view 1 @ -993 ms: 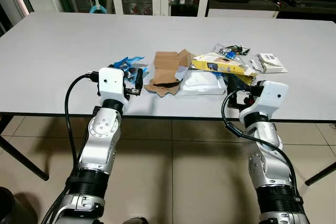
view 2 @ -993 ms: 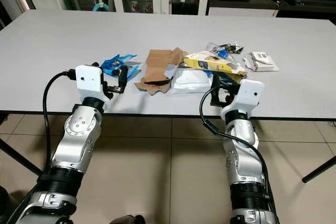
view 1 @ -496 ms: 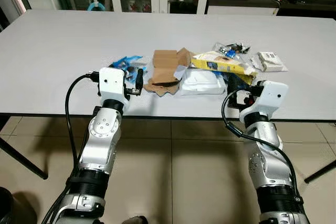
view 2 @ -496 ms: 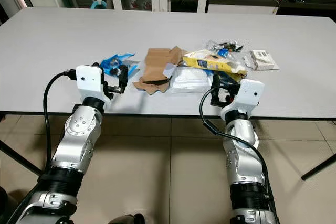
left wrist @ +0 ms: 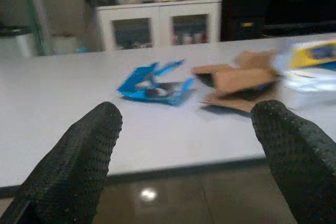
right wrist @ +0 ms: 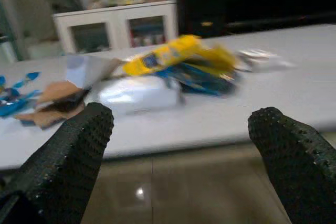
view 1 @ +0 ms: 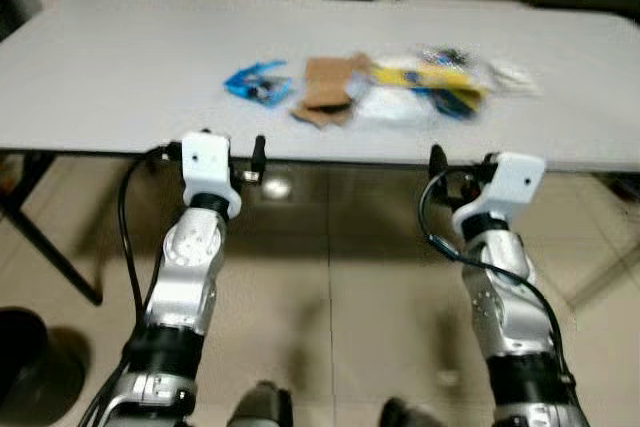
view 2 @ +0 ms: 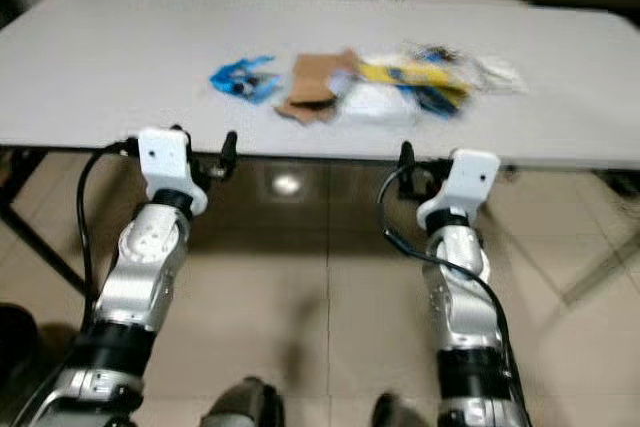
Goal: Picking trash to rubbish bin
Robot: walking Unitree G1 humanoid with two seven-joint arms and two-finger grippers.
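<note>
Both grippers hold nothing, each with its fingers spread wide apart. The left gripper (view 1: 247,159) hangs in front of the near edge of the table (view 1: 120,67), over the tiled floor (view 1: 330,297); the right gripper (view 1: 448,169) does the same further along that edge. Neither touches the table or any trash.

From the left wrist, the two black fingers (left wrist: 73,156) frame a blue wrapper (left wrist: 155,84) lying flat on the tabletop, with torn brown cardboard (left wrist: 239,81) beside it toward 3 o'clock. From the right wrist, the fingers (right wrist: 68,150) frame a yellow packet (right wrist: 173,56) resting on top of a white foam tray (right wrist: 136,94), with blue scraps just beyond; here the cardboard and blue wrapper sit at the far 9 o'clock edge. White cabinets with glass doors stand behind the table in both wrist pictures.

From the head, blurred, the trash forms one loose row near the table's middle: blue wrapper at 9 o'clock, cardboard, tray and yellow packet, then pale wrappers (view 1: 505,77) at 3 o'clock, too smeared to identify. Both silver forearms rise nearly upright from the picture's lower edge, wrists bent forward toward the table, black cables looping beside them. A dark round object (view 1: 25,347) sits on the floor at 8 o'clock.
</note>
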